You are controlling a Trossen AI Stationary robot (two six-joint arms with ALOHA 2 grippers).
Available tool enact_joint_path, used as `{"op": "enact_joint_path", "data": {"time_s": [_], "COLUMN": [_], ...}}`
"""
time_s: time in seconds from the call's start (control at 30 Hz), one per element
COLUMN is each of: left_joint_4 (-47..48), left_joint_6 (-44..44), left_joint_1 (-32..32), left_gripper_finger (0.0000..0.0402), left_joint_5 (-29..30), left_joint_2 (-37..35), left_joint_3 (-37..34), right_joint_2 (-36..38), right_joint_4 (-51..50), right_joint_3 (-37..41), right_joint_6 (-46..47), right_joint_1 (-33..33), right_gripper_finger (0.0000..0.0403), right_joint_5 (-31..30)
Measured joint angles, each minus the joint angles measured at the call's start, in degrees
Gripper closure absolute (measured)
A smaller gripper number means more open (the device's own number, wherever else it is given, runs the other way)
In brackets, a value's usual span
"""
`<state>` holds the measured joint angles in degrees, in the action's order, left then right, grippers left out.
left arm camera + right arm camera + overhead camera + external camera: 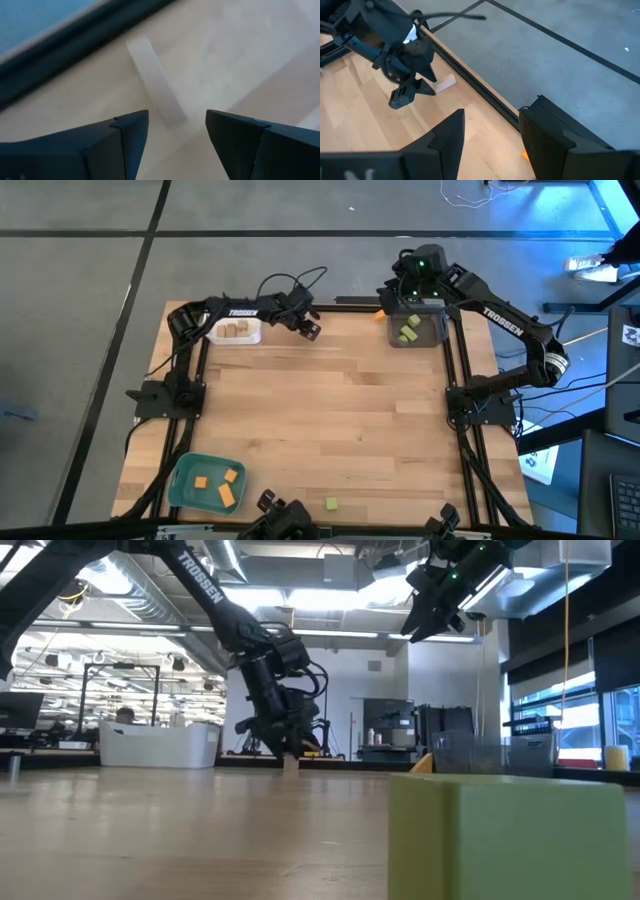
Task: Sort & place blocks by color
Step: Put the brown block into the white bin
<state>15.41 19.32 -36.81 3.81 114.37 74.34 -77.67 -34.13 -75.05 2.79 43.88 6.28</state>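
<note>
A pale tan block lies flat on the wood near the table's far edge. My left gripper is open and hangs low just short of it, fingers on either side of its near end, not touching; the right wrist view shows this gripper beside the block. My right gripper is open and empty, raised above the grey tray, which holds green blocks. An orange block lies by that tray. A green block rests at the near edge.
The white tray with tan blocks sits left of my left gripper. The teal tray with orange blocks is at the near left corner. The black frame rail runs along the far edge. Bare wood fills the table's middle.
</note>
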Motion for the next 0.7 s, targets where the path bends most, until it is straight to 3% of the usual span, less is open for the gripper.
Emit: {"op": "enact_joint_path", "data": {"time_s": [0.2, 0.7], "left_joint_4": [-0.09, -0.07], "left_joint_6": [1.61, 4.17], "left_joint_1": [-0.53, -1.9], "left_gripper_finger": [0.0209, 0.021], "left_joint_5": [1.51, -1.85], "left_joint_2": [0.0, 1.75], "left_joint_3": [2.54, 2.7], "right_joint_2": [0.0, -0.02], "right_joint_4": [-0.02, 0.0], "right_joint_3": [0.02, 0.02], "right_joint_6": [0.01, 0.01], "right_joint_1": [0.02, 0.04], "right_gripper_finger": [0.0215, 0.0215], "right_joint_5": [-0.01, -0.07]}}
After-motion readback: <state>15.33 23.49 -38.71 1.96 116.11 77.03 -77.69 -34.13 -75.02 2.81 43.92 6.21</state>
